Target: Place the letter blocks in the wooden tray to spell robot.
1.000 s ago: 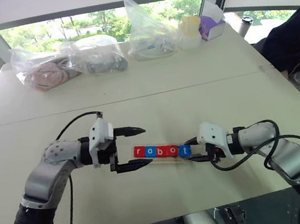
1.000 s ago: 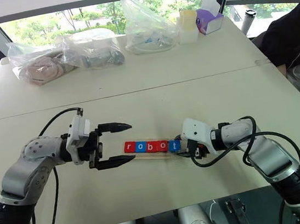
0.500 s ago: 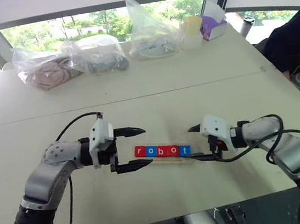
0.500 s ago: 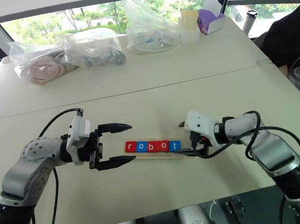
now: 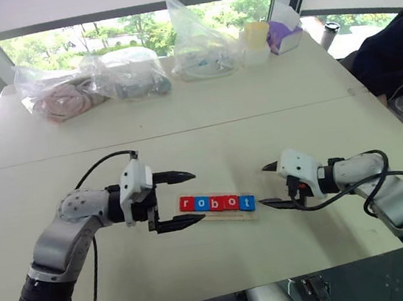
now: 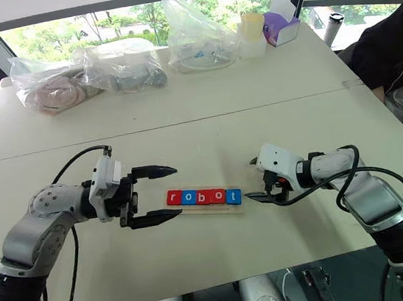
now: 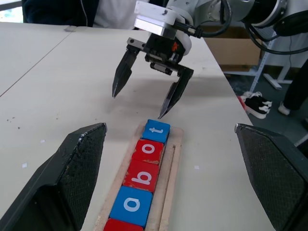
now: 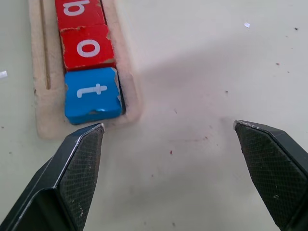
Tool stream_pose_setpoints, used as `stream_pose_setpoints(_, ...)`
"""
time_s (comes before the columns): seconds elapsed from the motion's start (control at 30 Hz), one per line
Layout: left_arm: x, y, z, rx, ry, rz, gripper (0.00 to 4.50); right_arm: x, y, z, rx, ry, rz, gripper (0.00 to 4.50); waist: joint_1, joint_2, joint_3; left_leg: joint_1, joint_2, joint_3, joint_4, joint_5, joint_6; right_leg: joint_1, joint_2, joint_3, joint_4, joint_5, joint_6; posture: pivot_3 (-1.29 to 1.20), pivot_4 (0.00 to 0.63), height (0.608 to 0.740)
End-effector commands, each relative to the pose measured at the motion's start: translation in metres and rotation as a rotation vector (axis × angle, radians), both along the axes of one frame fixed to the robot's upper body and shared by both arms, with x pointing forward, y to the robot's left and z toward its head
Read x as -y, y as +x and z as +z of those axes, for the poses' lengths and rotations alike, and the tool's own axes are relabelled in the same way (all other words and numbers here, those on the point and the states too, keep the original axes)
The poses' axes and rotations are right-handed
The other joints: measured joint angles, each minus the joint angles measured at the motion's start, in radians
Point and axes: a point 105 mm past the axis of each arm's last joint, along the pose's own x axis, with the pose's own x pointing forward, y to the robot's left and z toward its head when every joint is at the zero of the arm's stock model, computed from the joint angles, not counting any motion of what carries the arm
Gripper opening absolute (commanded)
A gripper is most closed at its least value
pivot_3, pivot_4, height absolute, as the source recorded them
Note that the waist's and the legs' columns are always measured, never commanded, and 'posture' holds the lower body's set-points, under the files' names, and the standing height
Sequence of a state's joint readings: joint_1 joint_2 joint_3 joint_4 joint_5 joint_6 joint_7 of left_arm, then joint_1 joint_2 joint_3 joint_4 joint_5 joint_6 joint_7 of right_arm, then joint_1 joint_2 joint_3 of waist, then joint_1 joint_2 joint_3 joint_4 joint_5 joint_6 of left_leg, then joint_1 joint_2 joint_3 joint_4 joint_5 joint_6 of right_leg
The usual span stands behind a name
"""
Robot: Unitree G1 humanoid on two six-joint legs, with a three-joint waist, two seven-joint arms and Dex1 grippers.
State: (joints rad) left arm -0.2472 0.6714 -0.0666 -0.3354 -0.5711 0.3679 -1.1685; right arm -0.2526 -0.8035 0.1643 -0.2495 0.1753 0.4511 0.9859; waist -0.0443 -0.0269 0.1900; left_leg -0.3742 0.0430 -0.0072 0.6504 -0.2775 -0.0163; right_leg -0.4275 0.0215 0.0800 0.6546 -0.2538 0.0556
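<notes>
Since a second ago: right gripper (image 5: 271,183) has backed off from the tray's end, where its fingers were closed in at the blue t block; it now sits just beyond that end, apart from it, fingers spread wide and empty. The t block, skewed at the tray's end then, now lies square in the row. Left gripper (image 5: 190,197) unchanged.

Wooden tray (image 5: 229,218) lies flat on the counter (image 5: 206,127), between the two grippers, long axis running left to right. Letter blocks (image 5: 217,203) sit in it in one row, touching, reading r-o-b-o-t from the robot's left: red, blue, red, red, blue. A narrow strip of bare wood shows along the near side of the row.

Left gripper hovers at the r end of the tray, fingers wide, one above and one below the tray line, holding nothing. In the left wrist view the right gripper's fingers (image 7: 123,77) point down toward the counter just past the t block (image 7: 156,131), not touching it.

Far edge of counter: clear plastic bags (image 5: 92,83), a purple tissue box (image 5: 284,34). A person in dark clothing (image 5: 390,59) sits at the right side.
</notes>
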Motion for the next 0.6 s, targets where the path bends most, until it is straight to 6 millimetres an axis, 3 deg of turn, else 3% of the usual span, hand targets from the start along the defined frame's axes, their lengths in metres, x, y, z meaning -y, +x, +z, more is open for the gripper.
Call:
stream_pose_setpoints(0.03, 0.002, -0.004, 0.009, 0.034, -0.002, -0.016, 4.5, -0.006, 0.005, 0.009, 0.049, 0.006, 0.019, 4.43, 0.0, 0.0, 0.0, 0.0, 0.0, 0.0, 0.0, 0.0, 0.0, 0.0, 0.0, 0.0, 0.0, 0.0, 0.0, 0.0, 0.15, 0.74)
stream_pose_setpoints(0.3, 0.001, -0.005, 0.009, 0.031, 0.001, -0.012, 4.5, -0.012, 0.01, 0.011, 0.07, 0.0, 0.04, 4.43, 0.0, 0.0, 0.0, 0.0, 0.0, 0.0, 0.0, 0.0, 0.0, 0.0, 0.0, 0.0, 0.0, 0.0, 0.0, 0.0, 0.15, 0.74)
stream_pose_setpoints(0.53, -0.004, -0.004, 0.007, 0.019, 0.027, -0.002, 4.5, 0.015, 0.0, 0.015, 0.066, -0.081, 0.016, 4.43, 0.002, 0.0, 0.0, 0.0, 0.0, 0.0, 0.0, 0.0, 0.0, 0.0, 0.0, 0.0, 0.0, 0.001, -0.002, 0.0, 0.15, 0.74)
stream_pose_setpoints(0.6, -0.009, -0.003, 0.008, 0.003, 0.031, 0.012, 4.5, 0.018, -0.004, 0.025, 0.061, -0.045, -0.011, 4.43, 0.001, 0.0, 0.0, 0.0, 0.0, 0.0, 0.0, 0.0, 0.0, 0.0, 0.0, 0.0, 0.0, 0.0, 0.0, 0.0, 0.15, 0.74)
